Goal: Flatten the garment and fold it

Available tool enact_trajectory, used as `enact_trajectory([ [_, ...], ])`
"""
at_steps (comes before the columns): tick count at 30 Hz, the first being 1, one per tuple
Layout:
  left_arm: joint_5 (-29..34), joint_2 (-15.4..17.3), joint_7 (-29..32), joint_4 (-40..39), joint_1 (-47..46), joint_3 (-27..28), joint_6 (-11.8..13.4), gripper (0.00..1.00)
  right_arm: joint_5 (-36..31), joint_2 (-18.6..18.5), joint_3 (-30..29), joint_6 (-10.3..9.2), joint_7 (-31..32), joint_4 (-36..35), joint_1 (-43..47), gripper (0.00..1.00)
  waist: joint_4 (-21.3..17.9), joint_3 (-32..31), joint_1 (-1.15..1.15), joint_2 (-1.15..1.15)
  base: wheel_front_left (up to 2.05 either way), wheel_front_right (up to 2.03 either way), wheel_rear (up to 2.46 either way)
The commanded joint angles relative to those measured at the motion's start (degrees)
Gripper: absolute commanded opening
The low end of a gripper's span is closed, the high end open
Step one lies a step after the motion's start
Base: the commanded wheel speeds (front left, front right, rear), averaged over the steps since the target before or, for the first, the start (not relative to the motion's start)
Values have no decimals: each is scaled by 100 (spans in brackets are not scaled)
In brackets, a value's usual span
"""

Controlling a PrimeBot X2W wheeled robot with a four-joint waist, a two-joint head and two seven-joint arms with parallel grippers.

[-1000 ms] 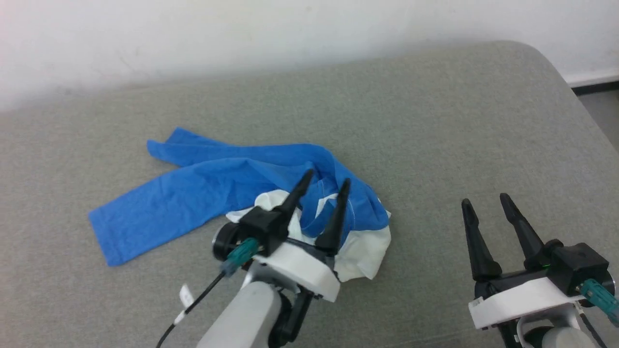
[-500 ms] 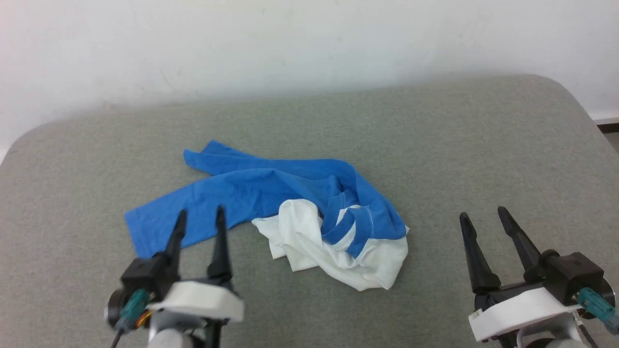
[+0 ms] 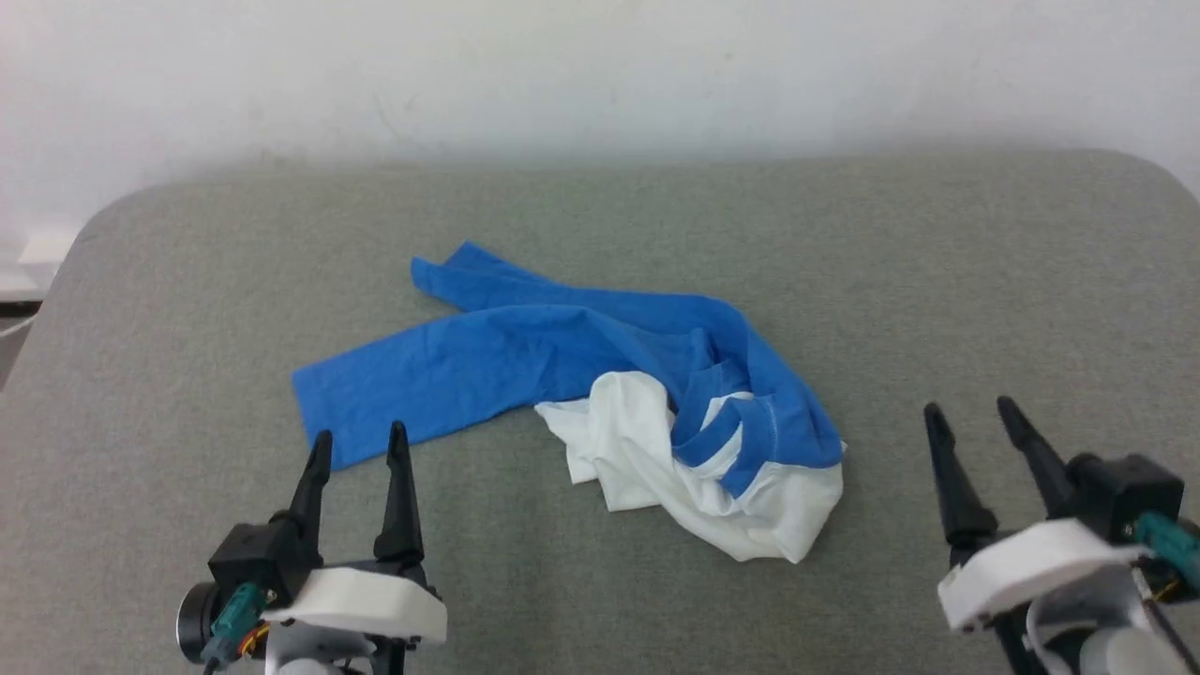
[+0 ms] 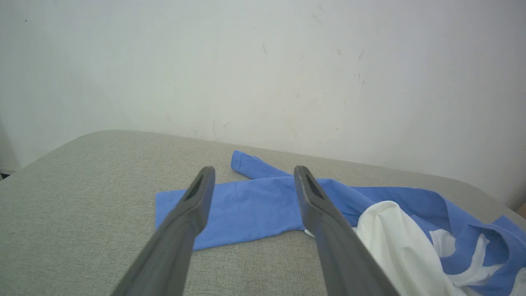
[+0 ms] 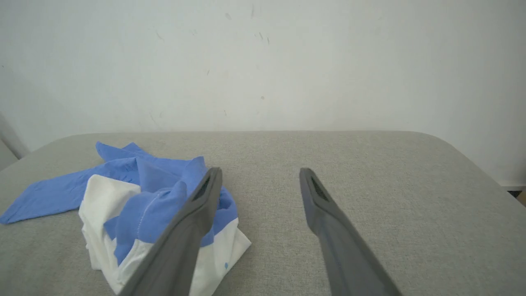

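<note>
My left gripper point(image 3: 361, 433) has just come off the soft white jersey shirt with bright-blue raglan sleeves point(image 3: 581, 375). A second ago its fingers stood over the bunched middle of the cloth. Now it sits back at 7 o'clock in my head view, fingers spread and holding nothing, its tips just short of the cuff end of the long blue sleeve point(image 3: 422, 394). My right gripper point(image 3: 967, 405) is at 4 o'clock as before, also spread wide and empty, and well apart from the cloth. My head has turned too, so the whole picture has slid. The shirt's shift across the frame is the camera's doing, not the cloth's.

The shirt lies near the middle of the grey fabric-covered table point(image 3: 937, 281), as crumpled as it was. One sleeve runs out flat towards 9 o'clock and the second peeks from behind it at 10 o'clock. The white body point(image 3: 647, 450) is heaped at 5 o'clock of the pile, with the blue neckband point(image 3: 717, 441) twisted over it.

I judge that flattening has hardly begun, as no hem or shoulder line is laid out. Both arms are free, so the next move probably calls for a fresh pick on the white heap to spread it. The cloth is layered there, so a pinch could catch several plies.
</note>
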Motion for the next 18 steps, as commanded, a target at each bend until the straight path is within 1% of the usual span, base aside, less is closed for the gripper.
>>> enact_trajectory([
  [1,58,-30,-27,-59,-126,-12,-23,100,-65,12,-74,-11,131,116,-242,100,198,194,0,0,0,0,0],
  [3,78,-71,-27,-104,-216,-39,-26,100,30,-33,-118,-11,377,368,-566,100,305,308,0,0,0,0,0],
  [6,110,-133,-27,-170,-346,-100,-36,100,359,-301,73,-11,930,798,-1125,100,461,475,0,0,0,0,0],
  [8,121,-170,-27,-204,-428,-150,-37,100,596,-553,294,-11,1367,1046,-1515,100,551,582,0,0,0,0,0],
  [13,107,-228,-27,-235,-606,-281,-55,100,1285,-1175,1185,-11,2617,1527,-2500,100,727,846,0,0,0,0,0],
  [16,74,-245,-27,-226,-695,-349,-48,100,1686,-1364,1678,-11,3222,1670,-2958,100,803,966,0,0,0,0,0],
  [18,53,-250,-27,-223,-750,-390,-40,100,1890,-1489,1990,-11,3518,1747,-3241,100,845,1051,0,0,0,0,0],
])
